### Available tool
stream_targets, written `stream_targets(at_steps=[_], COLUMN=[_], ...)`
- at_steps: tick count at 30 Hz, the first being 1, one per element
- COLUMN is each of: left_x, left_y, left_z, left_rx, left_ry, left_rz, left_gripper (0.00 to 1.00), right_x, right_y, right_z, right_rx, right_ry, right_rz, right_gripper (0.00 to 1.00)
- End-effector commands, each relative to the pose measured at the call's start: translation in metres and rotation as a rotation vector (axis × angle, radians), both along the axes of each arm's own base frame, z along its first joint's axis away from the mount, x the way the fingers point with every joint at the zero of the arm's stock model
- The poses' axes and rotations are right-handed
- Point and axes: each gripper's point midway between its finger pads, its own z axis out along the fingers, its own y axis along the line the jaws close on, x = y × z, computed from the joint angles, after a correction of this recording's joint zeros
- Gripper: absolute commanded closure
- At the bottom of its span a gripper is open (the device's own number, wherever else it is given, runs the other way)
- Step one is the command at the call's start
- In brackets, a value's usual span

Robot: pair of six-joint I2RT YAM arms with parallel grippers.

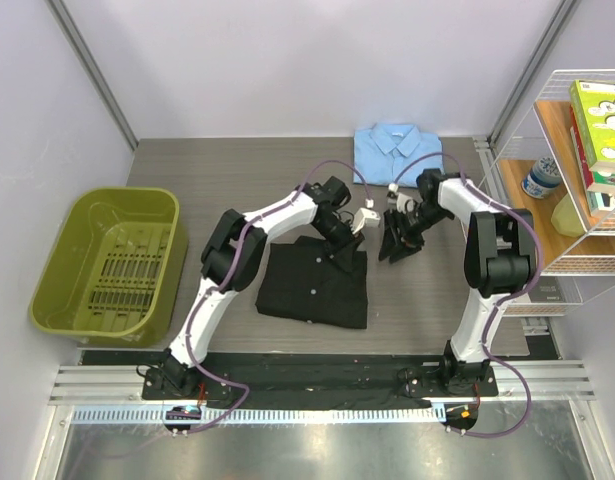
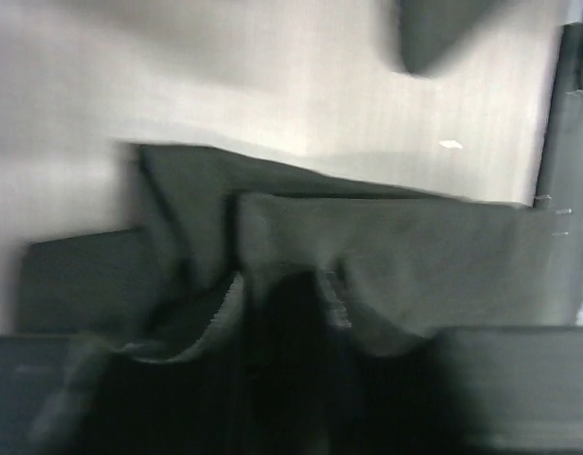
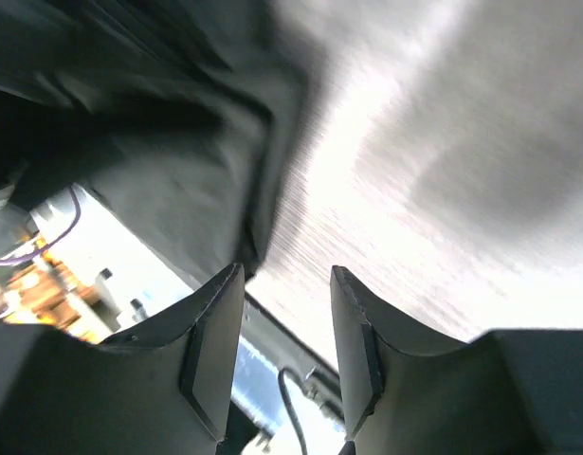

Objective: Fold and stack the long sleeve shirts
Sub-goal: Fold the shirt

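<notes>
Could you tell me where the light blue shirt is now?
In the top view the light blue shirt lies at the far edge of the table, right of centre, beyond the right gripper and left of the wire shelf.

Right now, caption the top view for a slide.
Left pincer slightly open over the black shirt; right pincer open beside it; blue shirt folded behind.

The black shirt (image 1: 312,290) at centre is plain. The blue shirt (image 1: 397,150), upper centre, is a plain light blue. The bin (image 1: 127,195) at left is olive green; the table (image 1: 427,300) is streaked grey.
</notes>
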Motion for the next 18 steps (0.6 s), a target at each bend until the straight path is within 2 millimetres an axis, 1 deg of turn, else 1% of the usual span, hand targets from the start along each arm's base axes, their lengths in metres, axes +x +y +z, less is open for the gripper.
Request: stream_targets(at_steps=[1, 2, 3, 4, 5, 6, 7, 8, 9, 10, 11, 12, 13, 14, 16, 18], left_x=[-0.012, -0.009, -0.003, 0.0, 0.003, 0.012, 0.011, 0.012, 0.019, 0.015, 0.014, 0.014, 0.014, 0.011, 0.006, 0.014], left_y=[-0.01, -0.007, 0.003, 0.009, 0.015, 0.027, 0.036, 0.043, 0.055, 0.065, 0.072, 0.078, 0.083, 0.088, 0.094, 0.092], left_z=[0.09, 0.102, 0.122, 0.13, 0.138, 0.145, 0.154, 0.156, 0.156, 0.147, 0.143, 0.138, 0.131, 0.119, 0.103, 0.095], left_rx=[-0.16, -0.177, -0.2, -0.206, -0.215, -0.23, -0.24, -0.242, -0.237, -0.209, -0.198, -0.186, -0.173, -0.137, -0.117, -0.125], left_ry=[-0.028, -0.047, -0.08, -0.091, -0.102, -0.123, -0.121, -0.125, -0.138, -0.148, -0.151, -0.158, -0.192, -0.174, -0.17, -0.228], left_rz=[0.052, 0.065, 0.091, 0.102, 0.112, 0.121, 0.119, 0.106, 0.11, 0.062, 0.031, 0.005, -0.049, -0.06, -0.089, -0.088], left_gripper=[0.57, 0.5, 0.47, 0.45, 0.43, 0.42, 0.4, 0.39, 0.39, 0.38, 0.38, 0.37, 0.34, 0.34, 0.33, 0.33], right_x=[0.045, 0.051, 0.056, 0.068, 0.074, 0.08, 0.09, 0.094, 0.106, 0.109, 0.108, 0.113, 0.115, 0.111, 0.11, 0.106], right_y=[0.017, 0.021, 0.025, 0.033, 0.039, 0.045, 0.061, 0.07, 0.079, 0.09, 0.105, 0.116, 0.123, 0.135, 0.144, 0.154], right_z=[0.049, 0.051, 0.052, 0.051, 0.052, 0.053, 0.054, 0.056, 0.063, 0.063, 0.055, 0.059, 0.057, 0.047, 0.039, 0.027], right_rx=[0.136, 0.161, 0.181, 0.211, 0.221, 0.232, 0.26, 0.275, 0.285, 0.297, 0.303, 0.311, 0.315, 0.316, 0.32, 0.322], right_ry=[-0.213, -0.213, -0.216, -0.23, -0.24, -0.245, -0.254, -0.262, -0.289, -0.301, -0.289, -0.314, -0.319, -0.297, -0.291, -0.266], right_rz=[0.024, 0.016, 0.01, 0.021, 0.036, 0.044, 0.073, 0.088, 0.097, 0.12, 0.153, 0.173, 0.184, 0.207, 0.225, 0.243], right_gripper=[0.53, 0.55, 0.55, 0.56, 0.57, 0.57, 0.58, 0.58, 0.59, 0.59, 0.59, 0.59, 0.6, 0.61, 0.64, 0.65])
